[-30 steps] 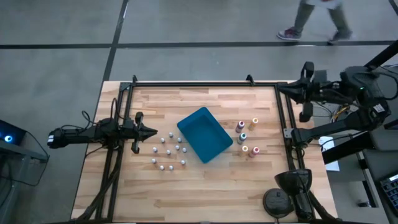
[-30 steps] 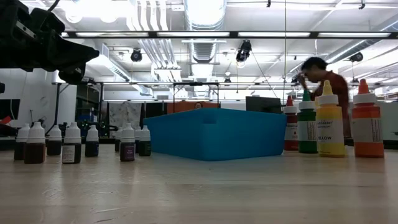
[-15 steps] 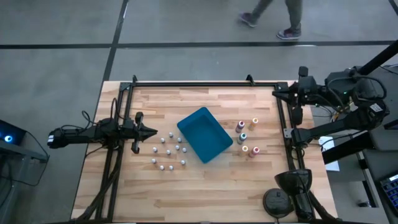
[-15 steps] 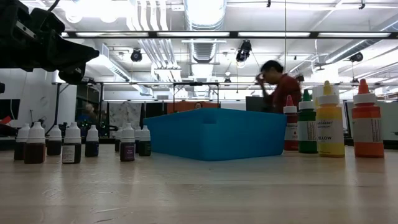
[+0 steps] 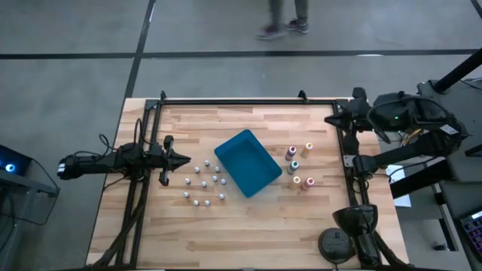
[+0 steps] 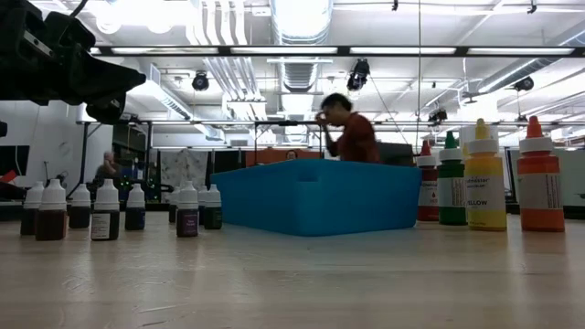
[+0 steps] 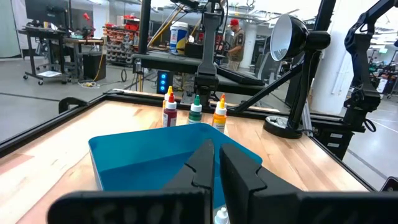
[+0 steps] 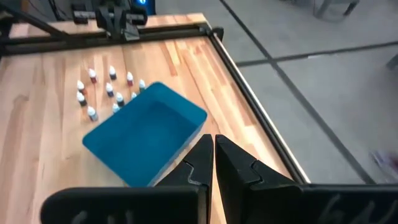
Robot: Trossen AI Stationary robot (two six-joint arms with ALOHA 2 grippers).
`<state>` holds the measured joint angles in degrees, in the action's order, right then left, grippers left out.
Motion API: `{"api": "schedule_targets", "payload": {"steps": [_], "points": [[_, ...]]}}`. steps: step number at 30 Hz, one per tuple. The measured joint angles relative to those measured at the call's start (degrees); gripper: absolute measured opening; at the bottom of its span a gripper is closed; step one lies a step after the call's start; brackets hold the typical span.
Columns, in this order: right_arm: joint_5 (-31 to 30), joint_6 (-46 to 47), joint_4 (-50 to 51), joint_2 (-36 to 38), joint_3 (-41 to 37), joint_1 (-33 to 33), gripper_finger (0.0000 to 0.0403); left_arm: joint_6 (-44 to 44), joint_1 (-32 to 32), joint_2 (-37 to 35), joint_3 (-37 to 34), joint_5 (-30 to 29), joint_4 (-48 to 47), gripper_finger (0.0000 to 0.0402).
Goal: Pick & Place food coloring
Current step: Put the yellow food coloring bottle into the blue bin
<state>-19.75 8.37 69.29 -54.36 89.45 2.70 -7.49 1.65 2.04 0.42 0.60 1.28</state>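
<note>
Nearest in the low view, eleven white-capped bottles stand on my tabletop; the taller yellow bottle reads "YELLOW". Right of them sits one blue tray, with five coloured-top bottles just right of it. My left claw hovers shut and empty beside the small bottles; my right claw, shut and empty, hangs over the tabletop's far right edge.

We count one blue tray at centre, eleven white-topped bottles at its nine o'clock, five colour-topped bottles at three o'clock.
</note>
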Motion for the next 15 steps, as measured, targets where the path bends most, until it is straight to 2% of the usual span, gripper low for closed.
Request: {"api": "schedule_targets", "payload": {"steps": [15], "points": [[0.0,14.3,6.4,-1.3,0.0,0.0,0.0009,0.0,0.0,0.0,0.0,0.0,0.0,0.0000]]}}
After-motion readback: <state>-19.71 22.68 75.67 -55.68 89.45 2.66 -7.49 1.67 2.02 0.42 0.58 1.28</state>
